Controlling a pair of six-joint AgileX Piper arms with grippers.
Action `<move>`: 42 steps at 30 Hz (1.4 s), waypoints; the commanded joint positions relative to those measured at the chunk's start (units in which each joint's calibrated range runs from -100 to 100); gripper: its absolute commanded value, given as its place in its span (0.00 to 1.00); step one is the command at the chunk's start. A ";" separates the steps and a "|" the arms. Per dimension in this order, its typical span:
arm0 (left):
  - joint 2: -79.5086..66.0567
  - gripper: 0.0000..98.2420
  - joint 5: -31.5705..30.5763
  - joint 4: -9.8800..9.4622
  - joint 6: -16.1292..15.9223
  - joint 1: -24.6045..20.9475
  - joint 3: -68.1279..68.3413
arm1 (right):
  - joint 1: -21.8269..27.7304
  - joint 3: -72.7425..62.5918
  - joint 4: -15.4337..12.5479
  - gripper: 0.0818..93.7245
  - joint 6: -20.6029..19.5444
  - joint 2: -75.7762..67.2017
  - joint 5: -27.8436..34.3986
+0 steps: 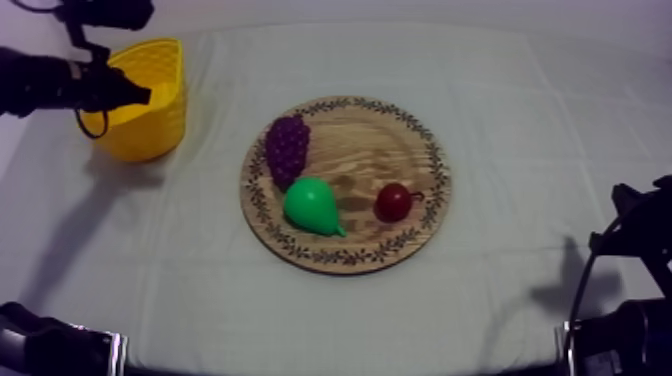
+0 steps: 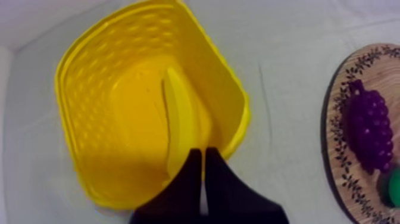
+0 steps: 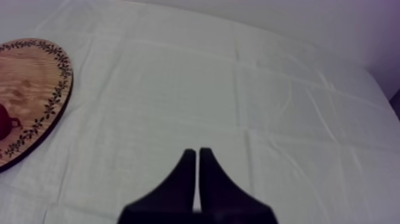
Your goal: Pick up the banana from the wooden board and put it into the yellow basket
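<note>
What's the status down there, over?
Left end effector shut, over yellow basket. Banana lying inside basket. Right end effector shut, over cloth. Nothing in the way.

The left arm (image 1: 40,85) is a matt black, rounded, tube-like limb, and its left gripper (image 2: 203,152) is a pair of smooth black fingers (image 2: 181,193) that widen from narrow blunt tips into a broad, flared base, with a thin pale seam running between them. The right gripper (image 3: 197,152) has the same two plain black tapering fingers (image 3: 175,193), free of markings. The right arm (image 1: 640,335) shows as dark, angular black housings with a faint sheen along their edges.
</note>
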 commanded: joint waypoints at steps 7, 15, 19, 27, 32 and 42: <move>-24.48 0.00 -9.43 0.10 4.21 -2.19 21.83 | 0.00 -0.03 0.01 0.00 0.00 -0.02 -0.02; -42.29 0.00 -10.29 2.92 4.19 -5.81 35.91 | 0.00 -0.03 0.01 0.00 0.00 -0.02 -0.02; -52.16 0.00 -5.43 5.61 2.10 -6.98 39.94 | 0.00 -0.03 0.01 0.00 0.00 -0.02 -0.02; -70.46 0.00 5.60 9.67 -1.92 -7.38 45.36 | 0.00 -0.03 0.01 0.00 0.00 -0.02 -0.02; -78.10 0.00 10.00 11.21 -4.54 -6.60 48.63 | 0.00 -0.03 0.01 0.00 0.00 -0.02 -0.02; -85.00 0.00 12.76 13.54 -9.16 -4.77 49.17 | 0.00 -0.03 0.01 0.00 0.00 -0.02 -0.02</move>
